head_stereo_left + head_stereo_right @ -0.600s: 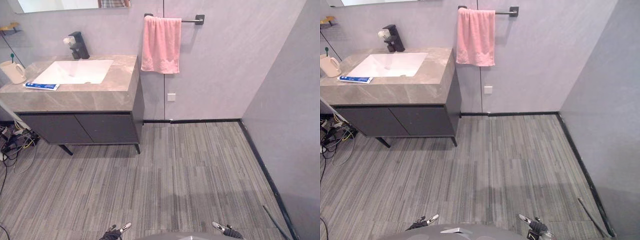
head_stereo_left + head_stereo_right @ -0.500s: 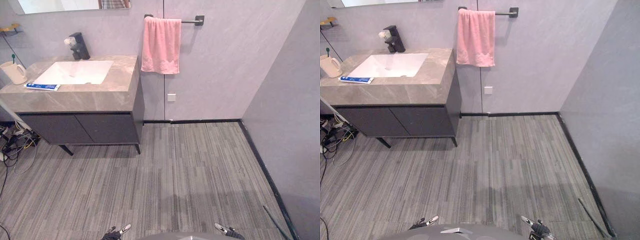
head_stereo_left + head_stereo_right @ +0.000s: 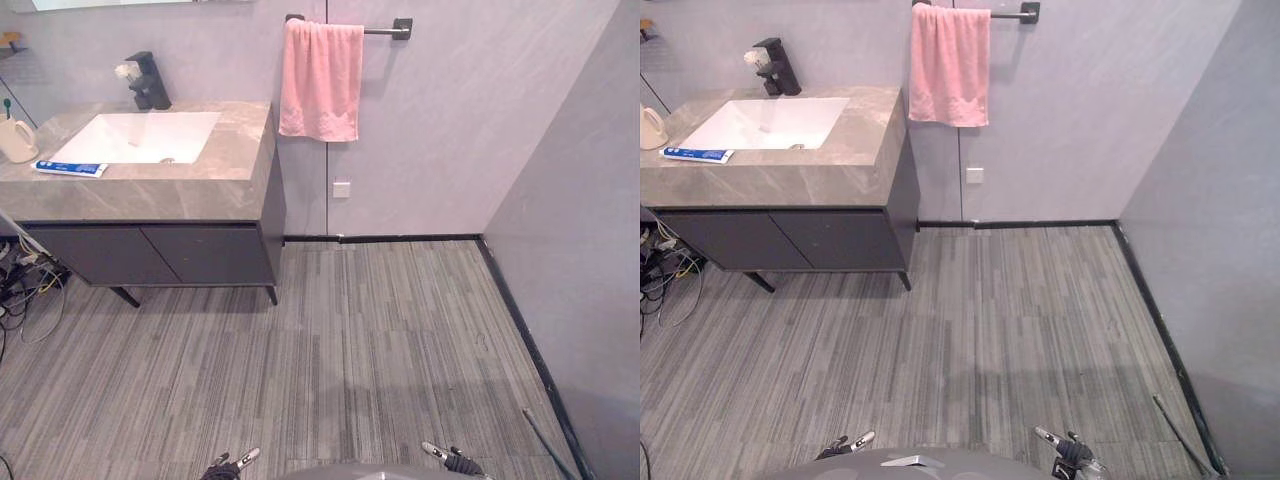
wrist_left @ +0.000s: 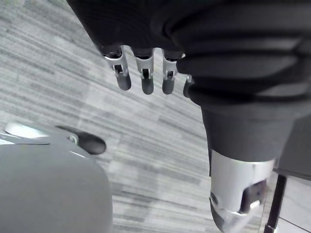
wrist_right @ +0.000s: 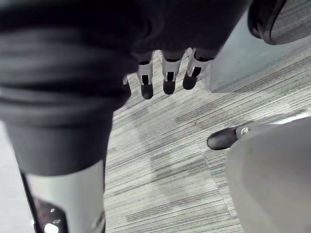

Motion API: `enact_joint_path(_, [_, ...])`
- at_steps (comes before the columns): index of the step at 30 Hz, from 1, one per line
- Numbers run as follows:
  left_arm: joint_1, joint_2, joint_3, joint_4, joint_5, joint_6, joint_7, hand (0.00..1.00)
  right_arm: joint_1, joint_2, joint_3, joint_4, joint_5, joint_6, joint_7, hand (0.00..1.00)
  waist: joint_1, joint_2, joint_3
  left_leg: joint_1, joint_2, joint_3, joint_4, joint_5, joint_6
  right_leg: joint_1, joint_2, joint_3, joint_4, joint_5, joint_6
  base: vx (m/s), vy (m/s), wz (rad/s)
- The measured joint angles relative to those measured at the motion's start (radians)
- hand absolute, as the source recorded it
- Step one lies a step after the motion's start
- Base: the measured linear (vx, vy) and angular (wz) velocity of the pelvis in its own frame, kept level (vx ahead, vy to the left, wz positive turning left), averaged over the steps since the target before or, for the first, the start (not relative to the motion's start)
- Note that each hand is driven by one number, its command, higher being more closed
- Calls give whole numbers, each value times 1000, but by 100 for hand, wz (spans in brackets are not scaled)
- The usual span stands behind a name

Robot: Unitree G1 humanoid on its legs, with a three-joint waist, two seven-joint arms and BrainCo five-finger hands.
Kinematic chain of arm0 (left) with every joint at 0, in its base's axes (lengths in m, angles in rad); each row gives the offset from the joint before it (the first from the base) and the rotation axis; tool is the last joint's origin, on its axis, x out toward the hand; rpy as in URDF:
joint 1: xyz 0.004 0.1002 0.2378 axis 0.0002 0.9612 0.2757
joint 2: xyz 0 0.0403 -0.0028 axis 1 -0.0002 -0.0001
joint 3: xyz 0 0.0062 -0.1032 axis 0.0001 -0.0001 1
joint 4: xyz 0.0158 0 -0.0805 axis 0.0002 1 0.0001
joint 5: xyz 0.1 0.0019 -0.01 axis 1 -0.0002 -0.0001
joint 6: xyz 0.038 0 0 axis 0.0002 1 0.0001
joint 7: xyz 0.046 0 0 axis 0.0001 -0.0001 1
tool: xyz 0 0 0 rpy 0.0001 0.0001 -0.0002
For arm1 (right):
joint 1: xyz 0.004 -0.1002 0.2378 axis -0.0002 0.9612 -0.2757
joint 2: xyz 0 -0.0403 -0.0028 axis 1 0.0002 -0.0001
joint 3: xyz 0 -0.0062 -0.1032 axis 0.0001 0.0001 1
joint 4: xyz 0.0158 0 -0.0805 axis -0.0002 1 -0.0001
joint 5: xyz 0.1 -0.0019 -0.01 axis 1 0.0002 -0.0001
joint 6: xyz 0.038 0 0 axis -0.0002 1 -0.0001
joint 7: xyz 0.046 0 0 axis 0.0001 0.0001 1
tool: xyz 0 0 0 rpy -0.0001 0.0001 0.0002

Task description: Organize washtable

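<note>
The washtable (image 3: 205, 190) stands at the far left against the wall, a grey stone top with a white sink (image 3: 135, 137) and a black faucet (image 3: 146, 81). A blue and white toothpaste tube (image 3: 68, 168) lies flat on the top, left of the sink. A cream cup (image 3: 14, 141) holding a toothbrush stands at the left edge. A pink towel (image 3: 320, 80) hangs on a wall bar right of the washtable. My left hand (image 3: 232, 462) and right hand (image 3: 450, 461) hang low over the floor, far from the washtable. Both have straight fingers (image 4: 145, 80) (image 5: 168, 80) and hold nothing.
Dark cabinet doors (image 3: 160, 255) sit under the stone top on thin legs. Loose cables (image 3: 25, 290) lie on the floor at its left end. Grey striped floor (image 3: 360, 350) stretches between me and the washtable. A wall (image 3: 580, 230) closes the right side.
The whole picture has shifted a little up and left, so the camera moved. Both hands hang as before and the things on the washtable lie where they were.
</note>
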Motion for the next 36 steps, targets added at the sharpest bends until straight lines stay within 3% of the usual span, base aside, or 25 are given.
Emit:
enact_joint_path(22, [0,7,-21,0,0,0,-18,0,-16,8,16,-6,-1,1,20,0,-3,-3,3,-23,1,28,-5,-8,4,-39,2,26,8,-9,0,4,3,-3])
enact_joint_path(27, [-17,11,-18,0,0,0,-21,0,-61,8,45,-6,0,1,21,0,11,-6,44,-60,1,55,54,-46,15,-63,2,63,27,-7,5,37,20,-22])
enact_joint_path(30, [-42,1,5,-13,0,0,-22,0,-76,11,46,-17,1,1,21,0,22,-3,92,-124,1,55,199,-136,31,-128,-4,46,183,-89,37,12,82,3])
enact_joint_path(31, [-41,-1,6,-23,0,0,-22,0,-57,18,47,-50,3,0,21,0,24,-4,98,-131,-2,51,237,-178,44,-177,-15,20,319,-134,59,-14,93,22])
enact_joint_path(32, [-45,-1,12,-26,0,1,-23,0,-37,20,49,-89,27,-1,21,0,24,1,113,-126,-3,44,262,-204,51,-258,-28,-27,528,-159,56,34,73,22])
enact_joint_path(34, [-46,3,27,-28,1,3,-24,0,-23,28,48,-129,74,-3,23,0,23,-13,123,-85,-9,40,273,-227,63,-375,-71,-97,754,-189,36,126,62,9])
enact_joint_path(36, [-49,0,47,-28,-1,17,-25,0,-21,31,23,-126,82,-8,25,0,21,-18,128,-31,-7,41,247,-242,63,-440,-104,-174,704,-192,32,145,48,-8])
